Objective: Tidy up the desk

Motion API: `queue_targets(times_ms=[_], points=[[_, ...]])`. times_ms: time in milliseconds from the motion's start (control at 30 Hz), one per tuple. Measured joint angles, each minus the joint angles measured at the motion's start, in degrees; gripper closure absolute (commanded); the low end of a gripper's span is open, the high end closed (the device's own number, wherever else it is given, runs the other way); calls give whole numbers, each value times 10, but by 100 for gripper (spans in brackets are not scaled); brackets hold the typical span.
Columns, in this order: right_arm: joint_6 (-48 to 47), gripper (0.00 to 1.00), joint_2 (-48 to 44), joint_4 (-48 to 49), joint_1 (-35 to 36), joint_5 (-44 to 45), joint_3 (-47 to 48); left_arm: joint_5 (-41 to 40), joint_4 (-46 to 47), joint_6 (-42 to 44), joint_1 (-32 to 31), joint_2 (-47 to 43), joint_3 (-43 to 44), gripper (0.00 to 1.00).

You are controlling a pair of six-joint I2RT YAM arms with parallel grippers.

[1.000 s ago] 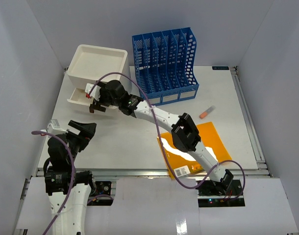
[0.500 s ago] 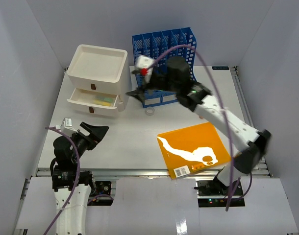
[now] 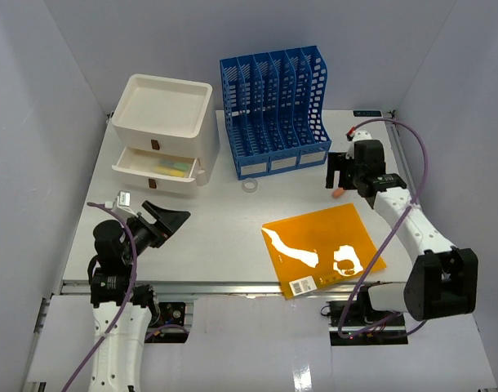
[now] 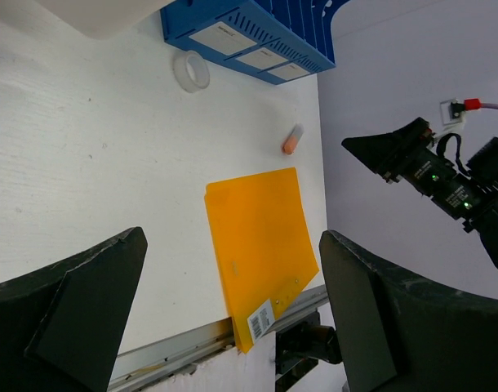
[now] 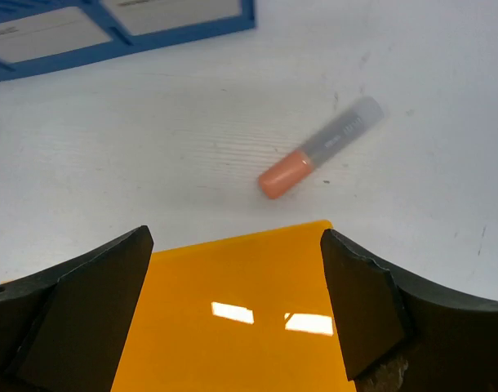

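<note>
Centrally, the desk [image 3: 224, 237], a large flat white tabletop with metal rails along its edges, fills the overhead view from the arm bases to the rear wall and carries everything else shown. Judged by its build it is heavy, rigid and fixed, so it offers nothing to grasp (organizing it means moving what lies on it). Its smooth, hard face will probably let thin items slide rather than lift.

An orange folder [image 3: 322, 249] lies flat at front right, with its near corner reaching over the front rail. That overhang looks like the best place to pinch so thin and flexible a sheet. Just beyond the folder's far corner, and apart from it, lies an orange-capped tube [image 5: 321, 158]. It appears light and round and is likely to roll, so it is best taken across its middle.

A tape ring [image 3: 249, 186] rests near the foot of the blue file rack [image 3: 273, 106] at the rear. Left of the rack stands the white drawer unit [image 3: 163, 122], with its lower drawer [image 3: 174, 168] pulled out.

The right gripper [image 3: 339, 173] hangs over the tube, its jaws spread with nothing between them. The left gripper [image 3: 163, 219] is raised above the front left of the desk, well away from every item. Its jaws are at full spread and empty.
</note>
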Motion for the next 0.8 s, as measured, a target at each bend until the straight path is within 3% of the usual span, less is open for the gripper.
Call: queue_targets(times_ms=[233,500,800], points=[[90,5,126,-9,-97,22,19,14,-2,8,0,-14,0,2],[133,0,259,-16,-105,8,99,19,-9,12,0,-19,0,2],[168,14,329,-13,-115,-7,147,27,-23,14,0,-41,0,2]])
